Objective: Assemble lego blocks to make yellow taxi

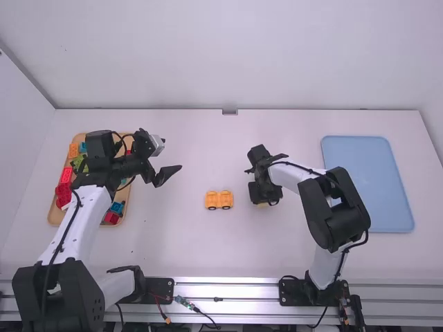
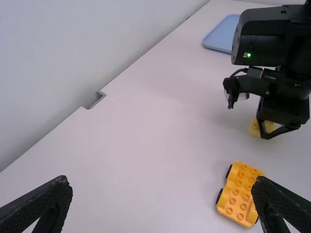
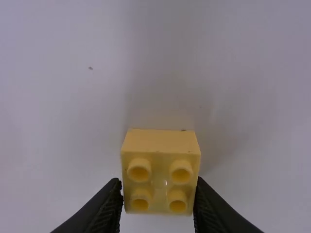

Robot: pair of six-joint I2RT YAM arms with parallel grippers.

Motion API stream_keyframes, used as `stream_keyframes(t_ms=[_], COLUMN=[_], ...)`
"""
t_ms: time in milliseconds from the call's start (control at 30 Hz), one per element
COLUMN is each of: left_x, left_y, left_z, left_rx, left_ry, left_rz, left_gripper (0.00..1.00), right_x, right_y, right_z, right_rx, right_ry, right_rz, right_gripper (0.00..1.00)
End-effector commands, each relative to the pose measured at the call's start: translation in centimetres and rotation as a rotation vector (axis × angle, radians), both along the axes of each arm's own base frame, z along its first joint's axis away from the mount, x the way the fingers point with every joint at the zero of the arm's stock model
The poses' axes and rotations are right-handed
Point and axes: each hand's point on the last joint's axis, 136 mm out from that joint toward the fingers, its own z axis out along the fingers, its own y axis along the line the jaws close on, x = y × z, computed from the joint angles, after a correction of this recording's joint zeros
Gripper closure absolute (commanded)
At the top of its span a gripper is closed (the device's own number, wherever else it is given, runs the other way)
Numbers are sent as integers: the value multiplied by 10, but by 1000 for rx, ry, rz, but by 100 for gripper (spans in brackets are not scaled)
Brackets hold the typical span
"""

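An orange wheeled base [image 1: 219,200] with studs on top stands near the table's middle; the left wrist view shows this base [image 2: 239,194] too. Just right of it, my right gripper [image 1: 265,199] is low over the table. In the right wrist view a pale yellow block [image 3: 161,167] with four studs sits between the fingertips of my right gripper [image 3: 159,199], which is shut on it. My left gripper [image 1: 167,167] is above the table, left of and beyond the base; the left wrist view shows my left gripper [image 2: 163,187] wide open with nothing held.
A wooden tray [image 1: 52,216] of red, green, blue and orange blocks lies at the left, partly behind the left arm. At the right is a light blue tray [image 1: 368,183].
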Motion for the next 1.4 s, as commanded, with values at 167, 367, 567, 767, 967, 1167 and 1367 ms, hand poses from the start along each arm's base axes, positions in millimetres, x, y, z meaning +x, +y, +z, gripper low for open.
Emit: stream_keyframes(t_ms=[167,367,567,767,967,1167,1367], left_x=[-4,-4,-1,0,0,0,0], left_y=[-6,-6,-5,-4,-7,-6,-6], left_z=[6,7,8,10,10,10,10], left_rx=[-34,-32,-24,-22,-15,-14,-14], left_ry=[-32,-38,-51,-64,-74,-71,-71], left_rz=[-54,-54,-48,-47,-57,-55,-55], left_gripper=[1,1,1,1,1,1,1], right_x=[8,7,10,13,12,7,5], right_y=[-2,-4,-1,1,6,16,15], right_z=[0,0,0,1,3,3,3], right_rx=[7,0,7,9,40,37,-28], right_ry=[-13,-9,-28,-45,-39,-51,-65], right_rz=[74,129,218,294,357,533,805], right_gripper=[63,64,64,65,69,67,74])
